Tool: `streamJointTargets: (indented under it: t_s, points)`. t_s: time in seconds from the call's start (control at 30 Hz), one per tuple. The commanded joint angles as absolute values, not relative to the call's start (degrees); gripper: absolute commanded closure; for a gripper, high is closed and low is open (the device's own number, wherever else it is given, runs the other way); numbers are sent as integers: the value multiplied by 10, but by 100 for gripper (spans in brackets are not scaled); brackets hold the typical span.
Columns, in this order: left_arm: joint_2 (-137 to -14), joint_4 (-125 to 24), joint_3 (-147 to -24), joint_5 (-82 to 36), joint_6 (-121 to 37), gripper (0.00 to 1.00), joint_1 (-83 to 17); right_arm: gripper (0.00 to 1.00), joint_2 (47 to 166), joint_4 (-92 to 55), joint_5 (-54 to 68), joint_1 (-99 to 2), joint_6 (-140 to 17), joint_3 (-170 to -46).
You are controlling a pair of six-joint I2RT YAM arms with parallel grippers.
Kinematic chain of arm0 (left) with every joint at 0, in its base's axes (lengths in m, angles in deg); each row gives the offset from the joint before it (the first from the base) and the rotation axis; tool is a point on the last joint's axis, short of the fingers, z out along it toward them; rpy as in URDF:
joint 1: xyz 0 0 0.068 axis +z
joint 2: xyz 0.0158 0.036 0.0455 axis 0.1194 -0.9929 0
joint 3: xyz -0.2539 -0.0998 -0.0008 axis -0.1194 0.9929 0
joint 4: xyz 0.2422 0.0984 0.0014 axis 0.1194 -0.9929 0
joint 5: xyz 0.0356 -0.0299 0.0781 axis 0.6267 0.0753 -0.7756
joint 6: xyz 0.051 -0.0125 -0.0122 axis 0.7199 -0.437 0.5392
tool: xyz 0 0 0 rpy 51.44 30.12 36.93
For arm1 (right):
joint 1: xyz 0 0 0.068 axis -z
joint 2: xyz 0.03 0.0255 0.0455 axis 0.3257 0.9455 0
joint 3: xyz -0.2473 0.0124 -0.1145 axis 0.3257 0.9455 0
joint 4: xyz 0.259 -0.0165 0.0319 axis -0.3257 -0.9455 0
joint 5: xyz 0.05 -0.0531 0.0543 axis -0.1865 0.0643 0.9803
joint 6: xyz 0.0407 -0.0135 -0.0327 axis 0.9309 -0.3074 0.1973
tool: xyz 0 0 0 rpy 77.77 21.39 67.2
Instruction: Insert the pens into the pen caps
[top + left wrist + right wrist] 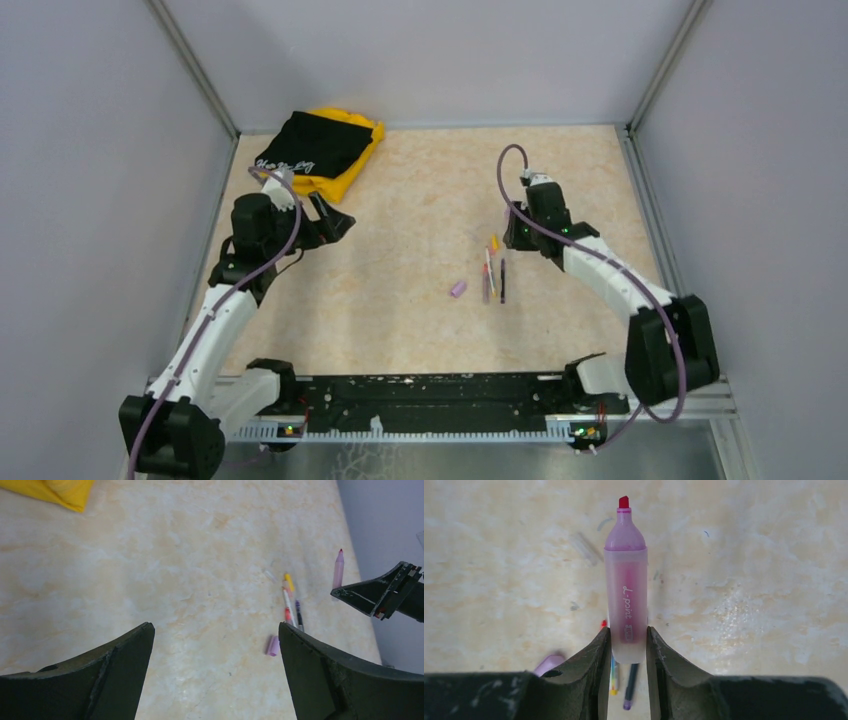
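Pinched translucent pink plastic highlighter pen [626,580] tail-first in right jaws, tip outward; stubby lilac plastic cap [458,289] toward near-middle of worktop [400,200]; left jaws wide, empty.

Lilac cap [548,662] blurred — half hidden, yellow cloth [50,491] cropped

Pink pen gripped; three pens and caps lie on the table.

The pink pen [626,580] is translucent, has a red tip and carries no cap. It points to the top of the right wrist view, at the centre, with its rear end clamped between the fingers of the right gripper [628,639]. In the top view, right of centre, the black pen [503,280] and the white pen [488,268] lie side by side, nearly parallel. The orange-yellow cap [494,242] lies just above them, and the lilac cap [458,289] lies apart to their left.
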State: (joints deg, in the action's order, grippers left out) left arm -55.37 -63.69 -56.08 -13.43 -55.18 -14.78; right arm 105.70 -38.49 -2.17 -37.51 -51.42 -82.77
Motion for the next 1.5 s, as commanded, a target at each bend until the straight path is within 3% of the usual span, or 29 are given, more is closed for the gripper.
streamJointTargets:
  t_s: [0.0,0.17,0.3,0.67,0.97,1.27,1.47]
  points:
    - [-549,-575,-601,-104,-592,1,-197,77,936,-258,26,-401,-472,-779]
    - [-560,-534,-626,-179,-599,1,-330,77,842,-187,-2,-478,-418,-733]
    - [-572,-463,-621,-190,-627,1,-376,77,805,-138,-44,-545,-387,-716]
    - [-641,-417,-654,-247,-614,7,-470,78,843,-110,-99,-679,-339,-755]
    - [-676,-438,-677,-281,-581,20,-507,78,865,-96,-96,-704,-338,-783]
    - [-692,-447,-674,-275,-576,45,-523,77,854,-78,-96,-704,-359,-779]
    - [-689,-443,-664,-266,-584,55,-527,76,845,-65,-113,-704,-377,-774]
